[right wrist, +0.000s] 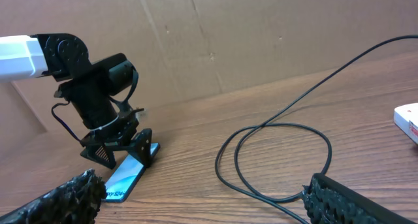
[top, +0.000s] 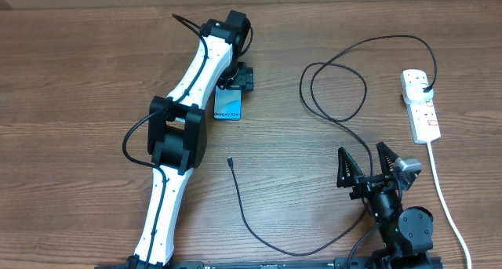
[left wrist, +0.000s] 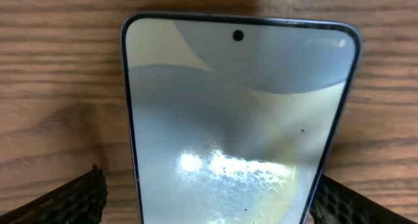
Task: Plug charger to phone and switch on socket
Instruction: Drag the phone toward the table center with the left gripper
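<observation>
Wooden table (top: 78,65), charger cable (top: 302,85) looped ahead of wide-open right jaws; left jaws spread astride phone (top: 228,110) long edges

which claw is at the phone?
The left claw: it straddles the phone. The right claw sits open, well clear of it.

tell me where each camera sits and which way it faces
overhead: fixed above the table, looking straight down; left arm, right arm, phone, charger, socket show.
left wrist: on the left arm, looking down onto the phone screen; its fingertips at the bottom corners.
right wrist: on the right arm, looking across at the left gripper; own fingertips at the bottom.
shared: all see the phone.
</observation>
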Tool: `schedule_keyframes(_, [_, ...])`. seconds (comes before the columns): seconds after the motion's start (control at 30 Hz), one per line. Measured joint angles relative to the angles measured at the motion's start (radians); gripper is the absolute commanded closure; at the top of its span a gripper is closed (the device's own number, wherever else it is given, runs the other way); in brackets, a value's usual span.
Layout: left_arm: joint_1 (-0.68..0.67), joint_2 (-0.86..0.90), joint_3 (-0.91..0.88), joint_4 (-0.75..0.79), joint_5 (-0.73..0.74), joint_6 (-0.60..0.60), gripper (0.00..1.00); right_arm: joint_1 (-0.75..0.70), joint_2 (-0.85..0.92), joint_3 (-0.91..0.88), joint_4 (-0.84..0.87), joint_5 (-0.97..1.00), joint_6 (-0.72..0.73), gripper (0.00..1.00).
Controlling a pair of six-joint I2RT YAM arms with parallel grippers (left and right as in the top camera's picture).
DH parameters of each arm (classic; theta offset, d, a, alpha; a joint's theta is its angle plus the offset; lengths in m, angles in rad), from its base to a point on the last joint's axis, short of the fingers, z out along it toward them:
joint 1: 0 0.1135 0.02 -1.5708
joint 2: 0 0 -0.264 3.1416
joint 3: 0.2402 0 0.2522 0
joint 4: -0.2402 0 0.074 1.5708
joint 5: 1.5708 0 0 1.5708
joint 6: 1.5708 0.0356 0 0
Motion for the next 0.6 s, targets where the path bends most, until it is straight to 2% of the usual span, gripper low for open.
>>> schedule_keyframes(0.43, [-0.009,-0.026,-0.038,-0.065,0.029,0.005,0.0,0.0,0.0,0.0,0.0,0.0,0.0,0.0])
schedule_keyframes(0.6, [-0.024,-0.037,-0.054,-0.116,0.018,0.05,0.0,0.0,0.0,0.0,0.0,0.0,-0.001,0.0])
